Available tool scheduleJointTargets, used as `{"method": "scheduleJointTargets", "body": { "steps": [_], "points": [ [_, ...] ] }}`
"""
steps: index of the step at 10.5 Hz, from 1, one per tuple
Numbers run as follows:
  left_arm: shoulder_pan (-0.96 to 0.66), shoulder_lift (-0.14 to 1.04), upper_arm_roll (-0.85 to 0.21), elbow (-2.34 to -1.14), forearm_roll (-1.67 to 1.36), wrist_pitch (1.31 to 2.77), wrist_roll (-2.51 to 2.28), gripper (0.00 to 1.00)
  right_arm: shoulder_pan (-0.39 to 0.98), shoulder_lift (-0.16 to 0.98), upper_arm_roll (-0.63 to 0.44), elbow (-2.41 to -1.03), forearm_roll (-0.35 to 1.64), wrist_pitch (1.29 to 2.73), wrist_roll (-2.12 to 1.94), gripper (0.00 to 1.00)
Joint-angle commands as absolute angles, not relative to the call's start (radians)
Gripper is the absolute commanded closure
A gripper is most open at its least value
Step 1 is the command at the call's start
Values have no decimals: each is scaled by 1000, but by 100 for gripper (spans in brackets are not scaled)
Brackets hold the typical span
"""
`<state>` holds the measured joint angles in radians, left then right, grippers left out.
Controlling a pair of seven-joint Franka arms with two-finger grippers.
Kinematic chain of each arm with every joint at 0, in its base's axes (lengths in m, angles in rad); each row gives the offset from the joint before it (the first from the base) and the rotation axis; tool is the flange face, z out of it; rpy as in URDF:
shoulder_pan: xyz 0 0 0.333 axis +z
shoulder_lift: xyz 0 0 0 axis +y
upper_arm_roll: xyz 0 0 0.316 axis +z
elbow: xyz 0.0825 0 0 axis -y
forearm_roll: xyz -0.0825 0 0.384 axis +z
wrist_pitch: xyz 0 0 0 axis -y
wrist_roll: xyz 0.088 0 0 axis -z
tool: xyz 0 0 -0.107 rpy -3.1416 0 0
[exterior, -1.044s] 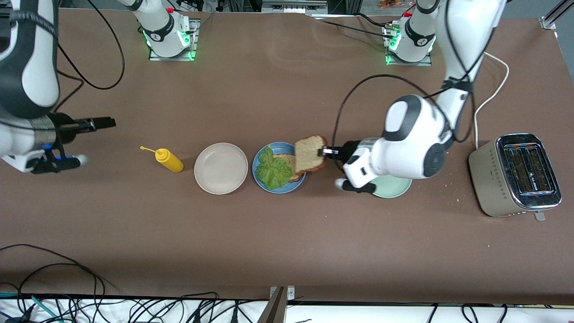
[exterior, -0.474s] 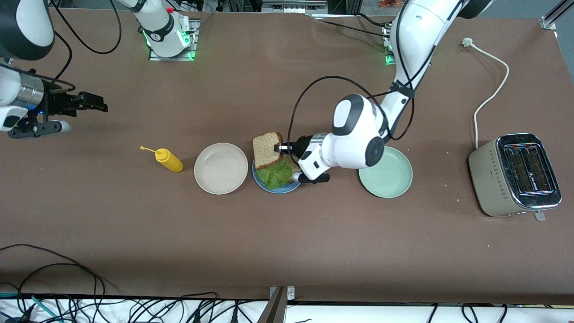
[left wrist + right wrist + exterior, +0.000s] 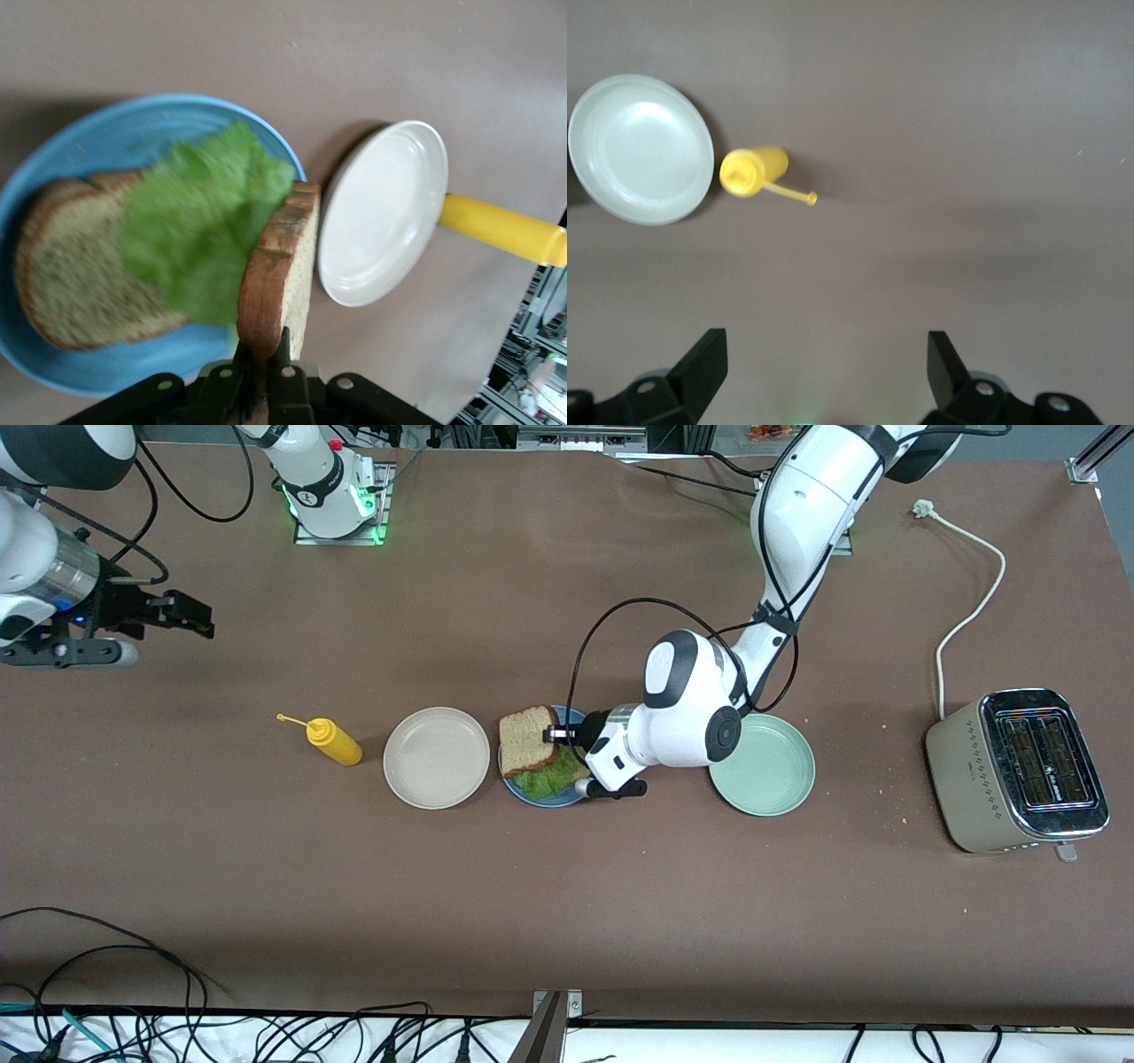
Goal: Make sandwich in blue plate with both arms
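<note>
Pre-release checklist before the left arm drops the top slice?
1. Left hand gripping the top bread slice: ok, shut on its edge.
2. Bottom bread slice and lettuce leaf in the blue plate: ok.
3. Top slice lying flat: not ok, the left wrist view shows it edge-on, upright.
4. Top slice centred over the lettuce: not ok, it sits toward the beige plate.
5. Right hand out of the way: ok, open, waiting over bare table at the right arm's end.
6. Yellow squeeze bottle untouched: ok.
</note>
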<state>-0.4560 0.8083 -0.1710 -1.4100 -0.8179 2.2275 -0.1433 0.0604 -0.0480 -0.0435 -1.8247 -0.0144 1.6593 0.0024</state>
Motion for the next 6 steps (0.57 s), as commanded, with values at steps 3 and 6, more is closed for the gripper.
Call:
{"method": "scheduleJointTargets", "body": {
  "steps": [3, 6],
  "points": [
    [-456, 842, -104, -1387, -838, 2233, -17, 25, 18, -37, -52, -1760, 5, 1689, -6, 0],
    [-431, 841, -75, -1411, -838, 2224, 2, 0, 18, -43, -55, -1736, 5, 1584, 11, 0]
  ]
}}
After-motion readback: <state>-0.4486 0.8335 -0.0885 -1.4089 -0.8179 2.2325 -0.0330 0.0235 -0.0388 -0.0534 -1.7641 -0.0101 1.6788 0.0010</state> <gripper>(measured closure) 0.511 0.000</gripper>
